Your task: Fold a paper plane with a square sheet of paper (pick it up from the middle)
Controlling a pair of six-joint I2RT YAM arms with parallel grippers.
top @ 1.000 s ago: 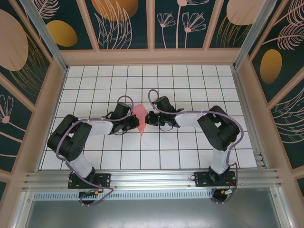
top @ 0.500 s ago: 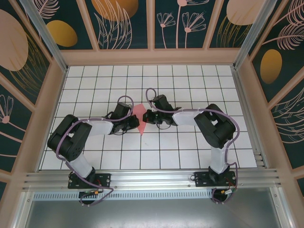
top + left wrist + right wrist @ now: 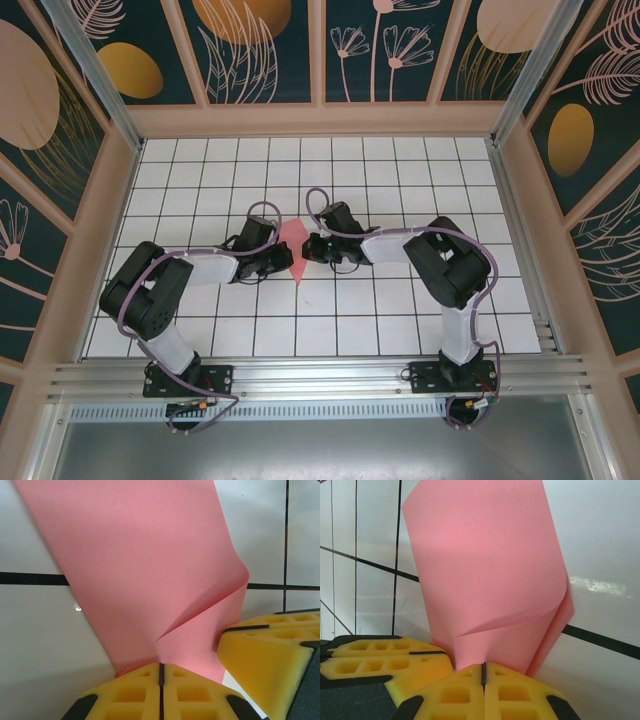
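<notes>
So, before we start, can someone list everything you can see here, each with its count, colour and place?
paper: one, salmon-pink, partly folded, mid-table between the grippers
table: one, white tiles with black grid lines, under everything
walls: three, dark teal with peach and gold plant prints, around the table
rail: one, silver metal, along the near edge
left arm: one, black and white, from the near edge to mid-table
right arm: one, black and white, from the near edge to mid-table
left gripper: one, yellow pads, shut on the paper
right gripper: one, yellow pads, shut on the paper
</notes>
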